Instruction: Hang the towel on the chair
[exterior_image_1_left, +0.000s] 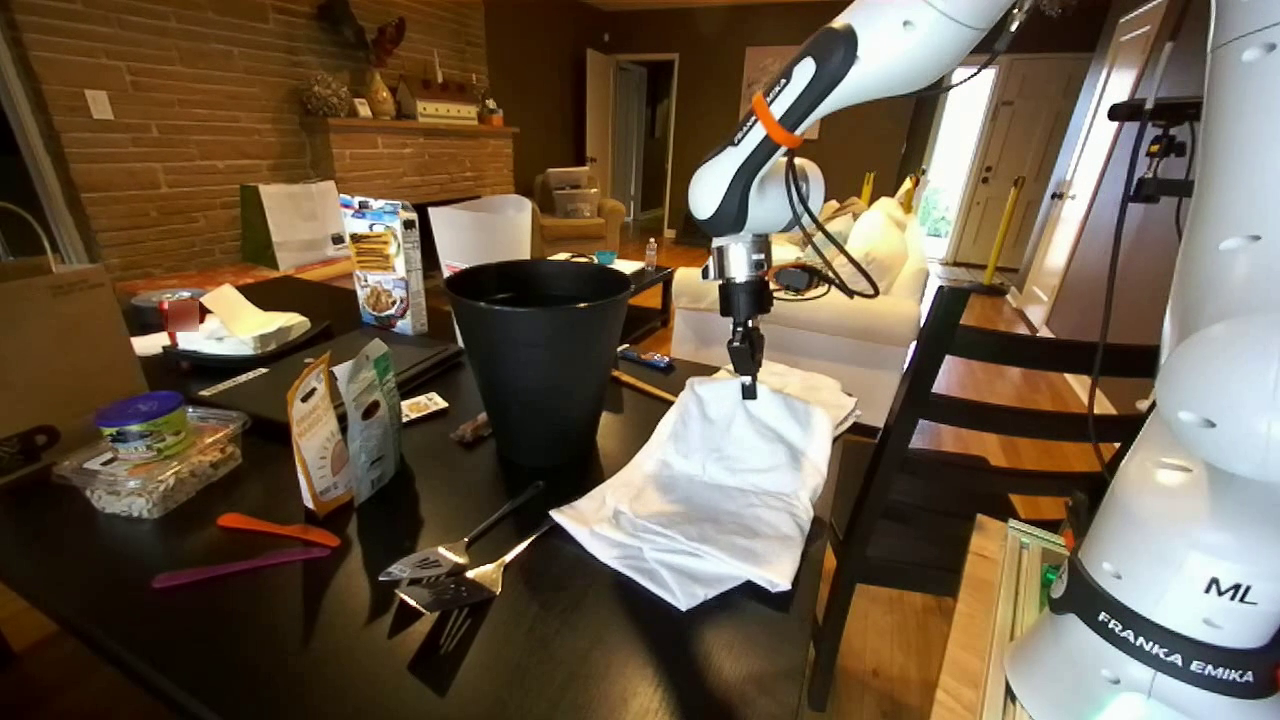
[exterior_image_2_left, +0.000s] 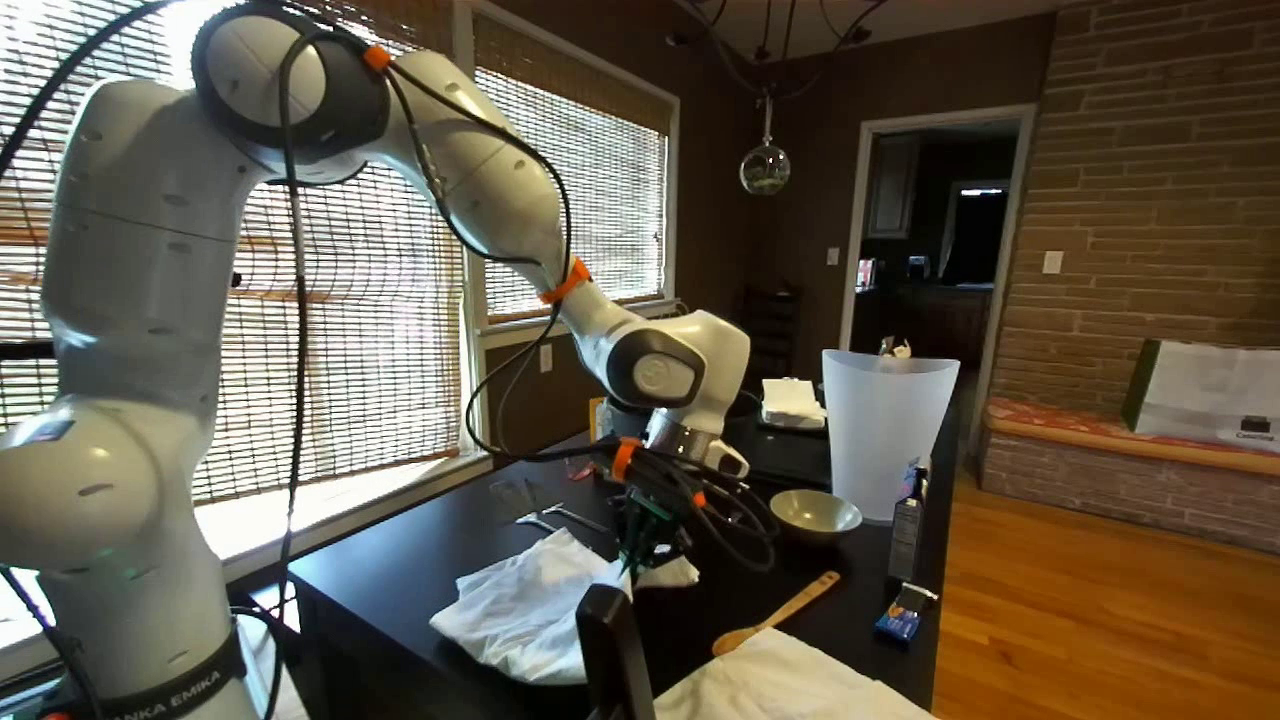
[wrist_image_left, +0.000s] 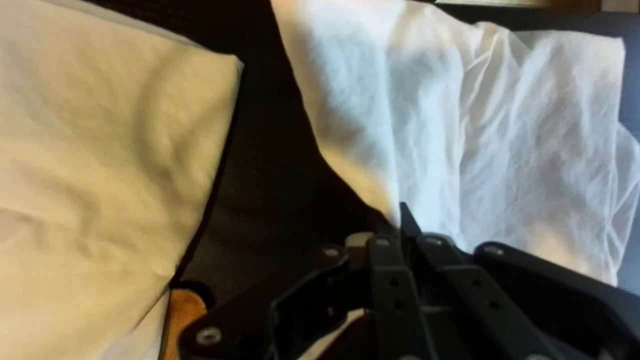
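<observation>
One black two-finger gripper (exterior_image_1_left: 749, 388), jaws squeezed together on one edge of one rumpled white cloth towel (exterior_image_1_left: 735, 470); rest lies on one black tabletop (exterior_image_1_left: 280, 640), near one dark slatted wooden chair (exterior_image_1_left: 1020, 418). Second white cloth (exterior_image_2_left: 780, 685) beside one wooden spoon (exterior_image_2_left: 787, 611). Two metal spatulas (exterior_image_1_left: 450, 592), one tapered black bin (exterior_image_1_left: 540, 370).

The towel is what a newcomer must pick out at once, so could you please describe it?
In an exterior view, find the dark table, then the tall black bin standing on it. Beside the bin, toward the dark slatted chair, lies the rumpled white towel. What sets it apart from the similar cloth just behind it is the pincer gripping its edge.
</observation>
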